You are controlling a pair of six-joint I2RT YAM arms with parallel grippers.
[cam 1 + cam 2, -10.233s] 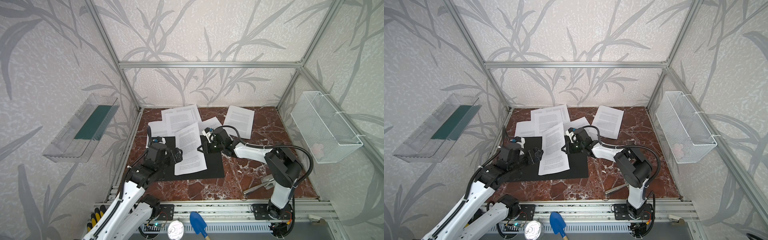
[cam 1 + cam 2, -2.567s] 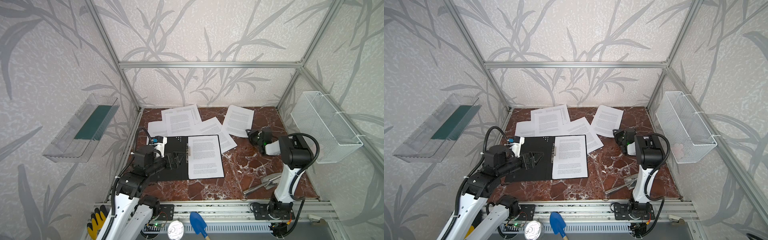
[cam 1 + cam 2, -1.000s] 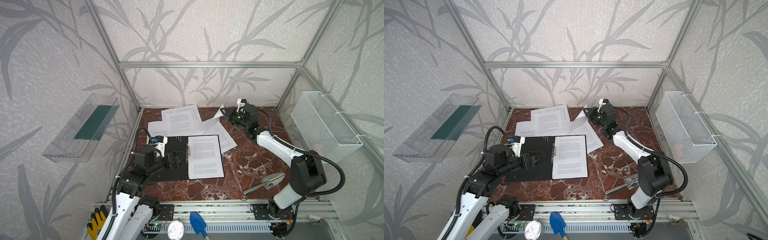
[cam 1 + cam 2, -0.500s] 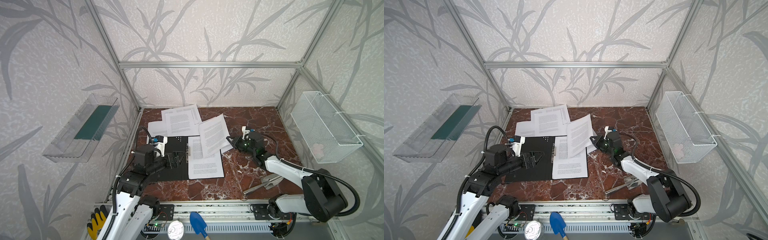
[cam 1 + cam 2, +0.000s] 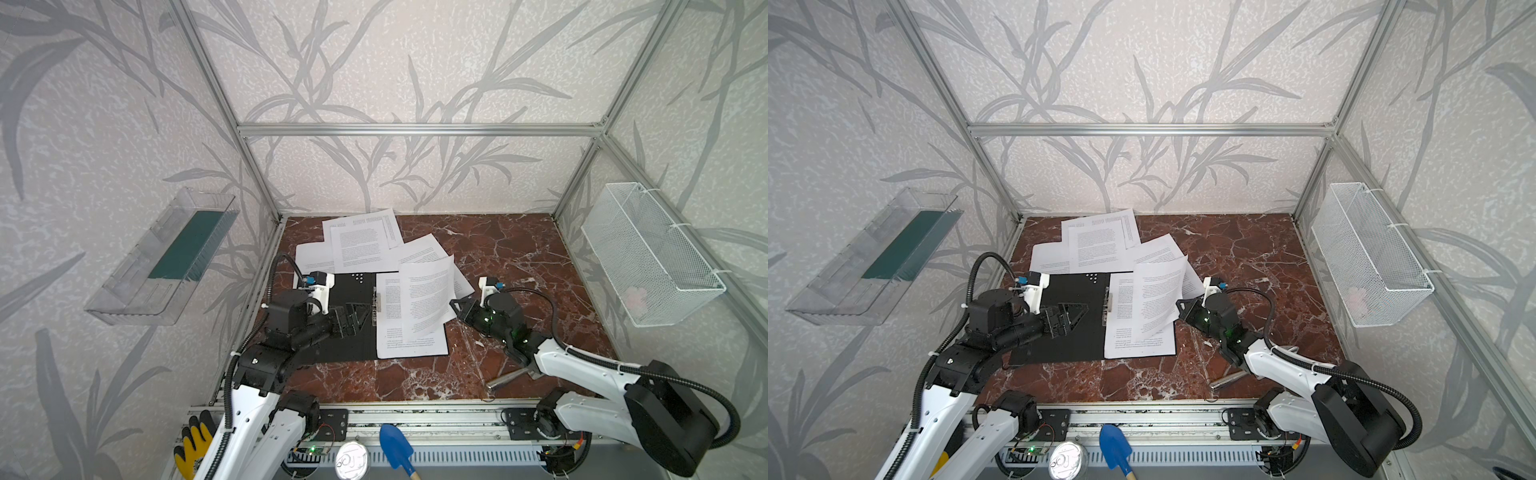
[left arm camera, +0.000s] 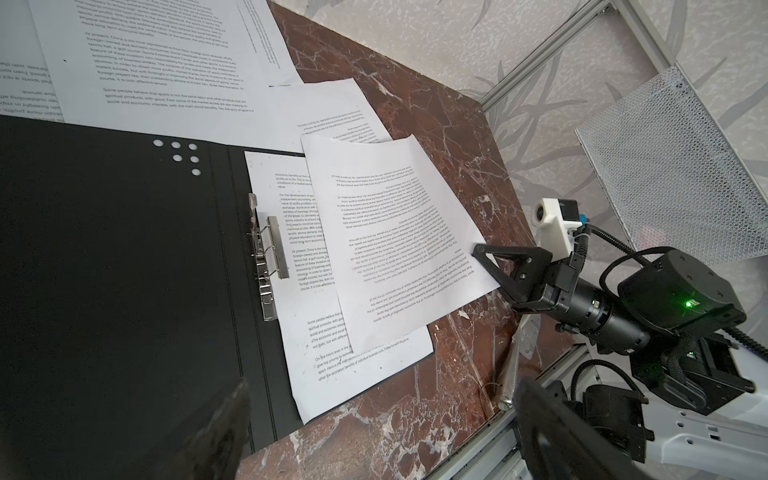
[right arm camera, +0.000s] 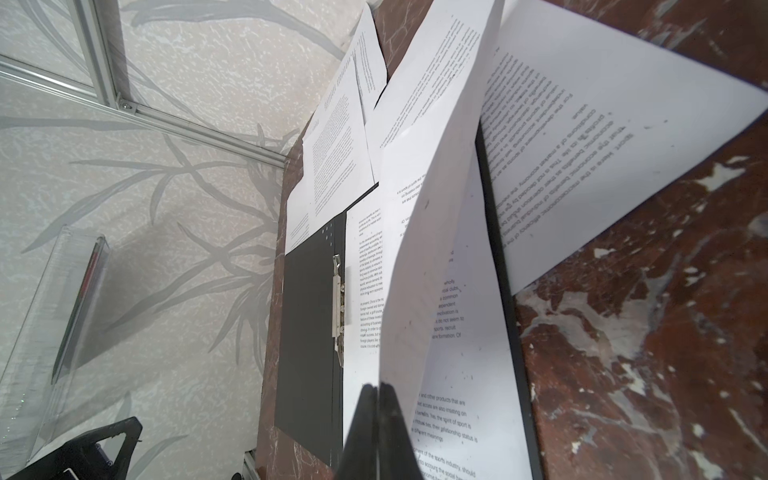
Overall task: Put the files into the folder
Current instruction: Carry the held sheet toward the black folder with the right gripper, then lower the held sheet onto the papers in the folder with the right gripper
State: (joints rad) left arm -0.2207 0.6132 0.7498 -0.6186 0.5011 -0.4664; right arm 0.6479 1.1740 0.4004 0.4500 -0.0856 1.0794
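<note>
White sheet (image 5: 426,297) pinched at three-o'clock edge by right gripper (image 5: 453,307), long axis twelve-to-six, folder (image 5: 353,348) at nine o'clock; left gripper (image 5: 359,318) agape.

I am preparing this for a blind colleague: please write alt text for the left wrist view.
The right fingers pinch a printed sheet by its edge, over another sheet lying in the open black folder beside its metal clip. More sheets lie on the marble table.

Folder (image 5: 351,286) front left, one sheet (image 5: 415,347) in its right half, raised sheet (image 5: 426,295) above, loose sheets (image 5: 361,249) behind
</note>
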